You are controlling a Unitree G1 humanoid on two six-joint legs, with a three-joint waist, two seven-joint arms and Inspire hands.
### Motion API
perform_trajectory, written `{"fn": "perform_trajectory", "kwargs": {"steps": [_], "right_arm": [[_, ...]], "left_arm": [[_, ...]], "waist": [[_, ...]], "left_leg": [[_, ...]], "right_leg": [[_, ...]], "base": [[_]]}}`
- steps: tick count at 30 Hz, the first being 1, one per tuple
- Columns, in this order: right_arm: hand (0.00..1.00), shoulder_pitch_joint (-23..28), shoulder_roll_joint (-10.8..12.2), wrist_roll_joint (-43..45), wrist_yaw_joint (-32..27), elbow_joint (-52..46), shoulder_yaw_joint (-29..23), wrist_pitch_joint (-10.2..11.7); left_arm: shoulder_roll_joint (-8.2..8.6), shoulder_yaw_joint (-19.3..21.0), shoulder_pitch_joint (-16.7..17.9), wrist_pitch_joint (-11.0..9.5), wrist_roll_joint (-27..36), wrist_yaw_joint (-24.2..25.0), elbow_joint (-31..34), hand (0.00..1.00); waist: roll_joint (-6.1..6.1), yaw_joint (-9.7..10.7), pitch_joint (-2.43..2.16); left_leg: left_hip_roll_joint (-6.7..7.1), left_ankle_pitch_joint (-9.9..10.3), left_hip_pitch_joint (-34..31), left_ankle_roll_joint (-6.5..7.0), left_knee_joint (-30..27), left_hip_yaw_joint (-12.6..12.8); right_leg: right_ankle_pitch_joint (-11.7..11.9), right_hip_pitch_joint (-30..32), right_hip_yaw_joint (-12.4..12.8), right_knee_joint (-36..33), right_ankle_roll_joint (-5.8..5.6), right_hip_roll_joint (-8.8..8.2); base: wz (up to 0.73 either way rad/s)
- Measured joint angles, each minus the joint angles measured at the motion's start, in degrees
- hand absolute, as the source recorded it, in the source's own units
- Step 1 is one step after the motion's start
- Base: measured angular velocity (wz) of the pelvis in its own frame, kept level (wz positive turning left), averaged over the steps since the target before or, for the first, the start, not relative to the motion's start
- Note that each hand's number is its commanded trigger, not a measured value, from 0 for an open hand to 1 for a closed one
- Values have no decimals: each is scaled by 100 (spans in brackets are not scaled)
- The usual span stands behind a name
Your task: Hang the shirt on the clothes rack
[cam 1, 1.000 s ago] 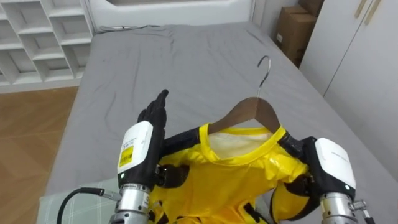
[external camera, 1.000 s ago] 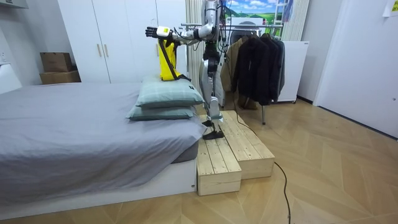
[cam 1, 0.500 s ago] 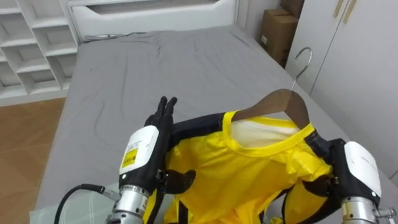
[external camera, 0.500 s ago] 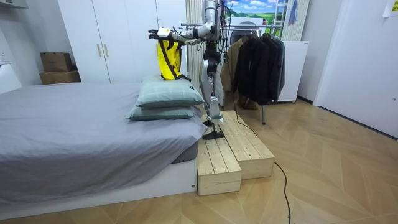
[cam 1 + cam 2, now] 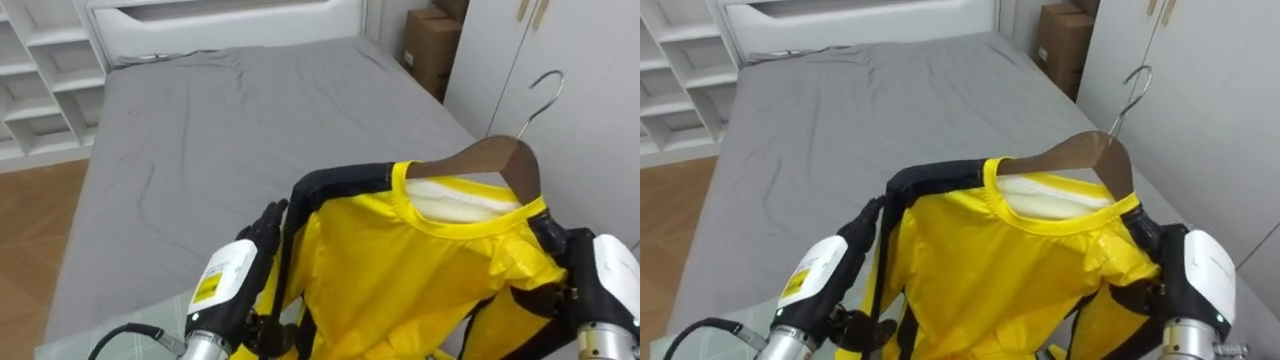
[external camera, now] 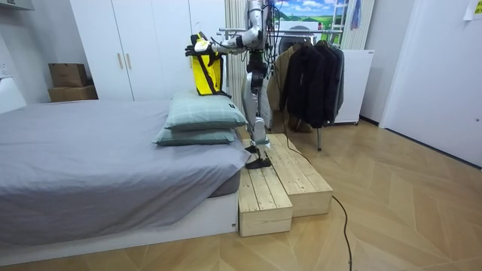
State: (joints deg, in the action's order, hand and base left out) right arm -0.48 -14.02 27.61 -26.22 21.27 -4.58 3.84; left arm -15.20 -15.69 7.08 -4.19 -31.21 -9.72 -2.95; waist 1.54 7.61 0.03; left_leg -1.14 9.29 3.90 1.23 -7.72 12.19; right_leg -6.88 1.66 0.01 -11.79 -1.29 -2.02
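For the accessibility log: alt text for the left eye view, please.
A yellow shirt on a wooden hanger is held up between the robot's left hand and right hand, above a grey bed. The left hand is open against the shirt's black-trimmed shoulder.

1. My two head eyes look down from close over my arms, sharing the bed [image 5: 250, 110] and yellow shirt [image 5: 400, 270].
2. The room camera stands well off, sideways, seeing me without my head.

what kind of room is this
Most likely a bedroom: a wide bed with a grey sheet, two stacked pale green pillows at its end, and tall white wardrobe doors behind.
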Motion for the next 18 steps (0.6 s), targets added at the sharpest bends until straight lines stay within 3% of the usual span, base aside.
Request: {"fn": "perform_trajectory", "kwargs": {"steps": [3,6,9,11,13,14,18], "right_arm": [[100,0,-6,26,-75,0,-192,67],[100,25,-25,57,-261,-3,-441,115],[100,195,-87,139,-403,-19,-581,126],[100,278,-91,317,-450,-20,-614,135],[100,387,-89,461,-481,-20,-595,176],[100,395,-90,580,-514,-25,-605,190],[100,396,-90,760,-588,-27,-623,257]], "left_arm": [[11,436,214,-124,397,2,-239,0],[130,1065,419,-126,514,0,-618,0],[148,1588,584,-127,1235,-40,-1009,0],[165,1876,714,-130,1692,-91,-1272,0],[224,2156,862,-110,2194,-117,-1741,0],[300,2275,943,-110,2330,-130,-1872,0],[427,2436,925,-118,2485,-82,-2261,0]], "waist": [[20,-47,7],[35,-306,7],[87,-403,5],[77,-524,5],[44,-711,16],[44,-747,17],[47,-764,20]], "left_leg": [[-36,24,118,-28,19,125],[-105,127,190,-64,10,412],[-156,169,283,-91,27,628],[-247,245,352,-111,20,881],[-319,355,484,-158,-34,1299],[-316,411,497,-171,-77,1437],[-312,511,545,-184,-178,1754]], "right_leg": [[5,-14,47,-12,10,33],[20,59,-90,-83,34,55],[28,152,-180,-181,46,64],[46,242,-512,-245,74,30],[54,391,-1380,-539,128,-139],[4,477,-1692,-694,218,-209],[-59,639,-1795,-911,314,-241]], "base": [[-22],[-53],[-37],[-65],[-98],[-74],[-47]]}}
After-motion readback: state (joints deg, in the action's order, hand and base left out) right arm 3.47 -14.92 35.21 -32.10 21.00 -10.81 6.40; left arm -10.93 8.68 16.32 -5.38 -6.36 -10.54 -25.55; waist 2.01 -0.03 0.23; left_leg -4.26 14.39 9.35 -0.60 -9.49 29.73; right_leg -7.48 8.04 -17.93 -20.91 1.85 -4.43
